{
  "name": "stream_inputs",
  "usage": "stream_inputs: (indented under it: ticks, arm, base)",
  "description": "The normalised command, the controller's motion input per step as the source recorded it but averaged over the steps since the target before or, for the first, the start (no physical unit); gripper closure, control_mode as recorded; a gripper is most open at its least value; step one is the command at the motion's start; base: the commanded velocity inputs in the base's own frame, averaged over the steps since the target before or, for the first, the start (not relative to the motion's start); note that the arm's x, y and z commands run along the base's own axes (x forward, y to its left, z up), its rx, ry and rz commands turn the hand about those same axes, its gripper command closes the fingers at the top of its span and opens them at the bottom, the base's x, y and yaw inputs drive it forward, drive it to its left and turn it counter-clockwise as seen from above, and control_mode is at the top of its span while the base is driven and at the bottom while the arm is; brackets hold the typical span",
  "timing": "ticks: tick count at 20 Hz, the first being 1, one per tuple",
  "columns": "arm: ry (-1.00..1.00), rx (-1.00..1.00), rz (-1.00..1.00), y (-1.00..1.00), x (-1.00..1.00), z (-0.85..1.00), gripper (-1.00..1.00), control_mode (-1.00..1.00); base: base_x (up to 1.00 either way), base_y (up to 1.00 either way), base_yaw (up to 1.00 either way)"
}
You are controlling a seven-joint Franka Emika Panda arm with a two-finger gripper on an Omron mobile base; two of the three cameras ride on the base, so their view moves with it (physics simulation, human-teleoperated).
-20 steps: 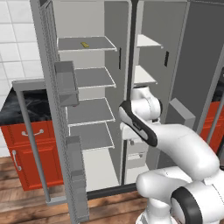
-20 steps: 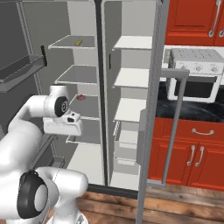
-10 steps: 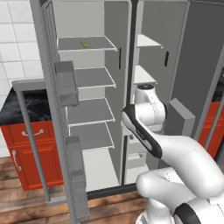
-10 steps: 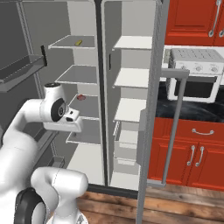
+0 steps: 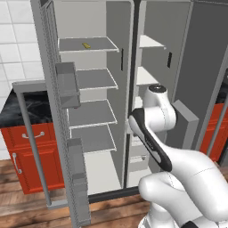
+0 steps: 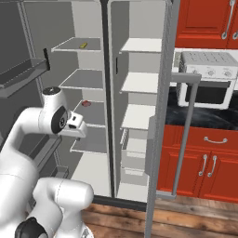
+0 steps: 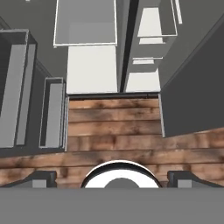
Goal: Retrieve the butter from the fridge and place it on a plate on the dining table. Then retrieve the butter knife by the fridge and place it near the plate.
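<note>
Left base view: the fridge stands open, the butter on its top shelf at 11 o'clock. Right base view: butter at 11 o'clock. Hand view: the pincer, spread wide and empty, points down at wooden floor.

The fridge stands open, both doors swung out. The butter lies on the top shelf of its left compartment. A small lump sits two shelves lower. A toaster oven stands on the counter right of the fridge.
</note>
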Motion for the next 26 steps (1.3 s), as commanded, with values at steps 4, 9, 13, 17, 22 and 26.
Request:
stream_inputs:
  ticks: [4,9,13,17,22,26]
  arm:
    - [0.00,0.00,0.00,0.00,0.00,0.00,-1.00,-1.00]
    - [0.00,0.00,0.00,0.00,0.00,0.00,-1.00,-1.00]
    - [0.00,0.00,0.00,0.00,0.00,0.00,-1.00,-1.00]
    - [0.00,0.00,0.00,0.00,0.00,0.00,-1.00,1.00]
    - [0.00,0.00,0.00,0.00,0.00,0.00,-1.00,1.00]
    - [0.00,0.00,0.00,0.00,0.00,0.00,-1.00,1.00]
  base:
    - [0.00,0.00,0.00]
    - [0.00,0.00,0.00]
    - [0.00,0.00,0.00]
    - [0.07,0.00,0.00]
    - [0.45,0.00,0.14]
    - [0.51,0.00,0.14]
